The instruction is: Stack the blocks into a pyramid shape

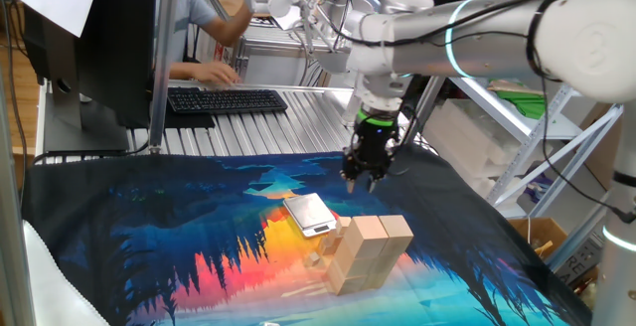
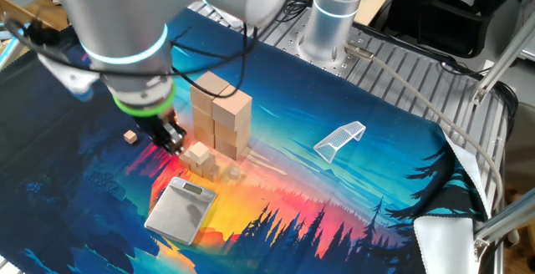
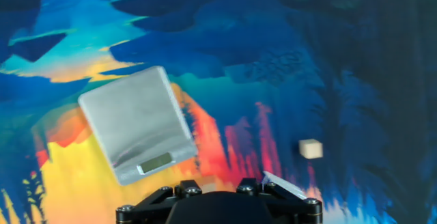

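Note:
A stack of larger pale wooden blocks (image 1: 370, 249) stands on the printed cloth, and it also shows in the other fixed view (image 2: 221, 111). A few small cubes (image 2: 199, 158) lie at its foot. One small cube (image 2: 129, 137) lies apart and also shows in the hand view (image 3: 311, 149). My gripper (image 1: 363, 177) hovers above the cloth, just beyond the stack and the scale. In the other fixed view the gripper (image 2: 171, 138) is just left of the small cubes. The jaws stand apart, with nothing between them.
A flat silver-grey scale (image 1: 311, 214) lies beside the stack and fills the left of the hand view (image 3: 136, 125). A white mesh piece (image 2: 338, 139) lies on the cloth to the right. A keyboard (image 1: 227, 99) and a person's hands are behind the cloth.

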Controlling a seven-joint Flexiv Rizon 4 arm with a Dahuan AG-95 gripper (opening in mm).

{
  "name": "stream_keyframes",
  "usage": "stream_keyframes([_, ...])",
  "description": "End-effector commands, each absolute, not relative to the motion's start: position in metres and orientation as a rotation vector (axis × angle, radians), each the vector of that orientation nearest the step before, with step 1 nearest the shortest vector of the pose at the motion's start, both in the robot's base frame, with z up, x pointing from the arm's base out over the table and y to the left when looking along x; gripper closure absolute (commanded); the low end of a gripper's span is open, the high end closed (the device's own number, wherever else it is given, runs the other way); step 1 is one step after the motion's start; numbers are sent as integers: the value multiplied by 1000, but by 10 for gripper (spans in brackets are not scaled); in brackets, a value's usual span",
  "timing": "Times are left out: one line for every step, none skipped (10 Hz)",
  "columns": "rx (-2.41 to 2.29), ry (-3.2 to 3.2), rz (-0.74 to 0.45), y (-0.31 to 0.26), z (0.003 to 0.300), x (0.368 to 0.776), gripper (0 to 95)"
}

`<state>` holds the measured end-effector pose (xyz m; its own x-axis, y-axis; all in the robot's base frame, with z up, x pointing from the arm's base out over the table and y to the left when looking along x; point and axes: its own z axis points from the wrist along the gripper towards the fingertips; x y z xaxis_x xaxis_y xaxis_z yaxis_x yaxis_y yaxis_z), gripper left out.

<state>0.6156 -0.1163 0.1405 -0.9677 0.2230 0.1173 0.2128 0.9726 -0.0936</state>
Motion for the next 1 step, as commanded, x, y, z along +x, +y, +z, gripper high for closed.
stream_keyframes([-369, -2975, 124, -131, 148, 610, 570])
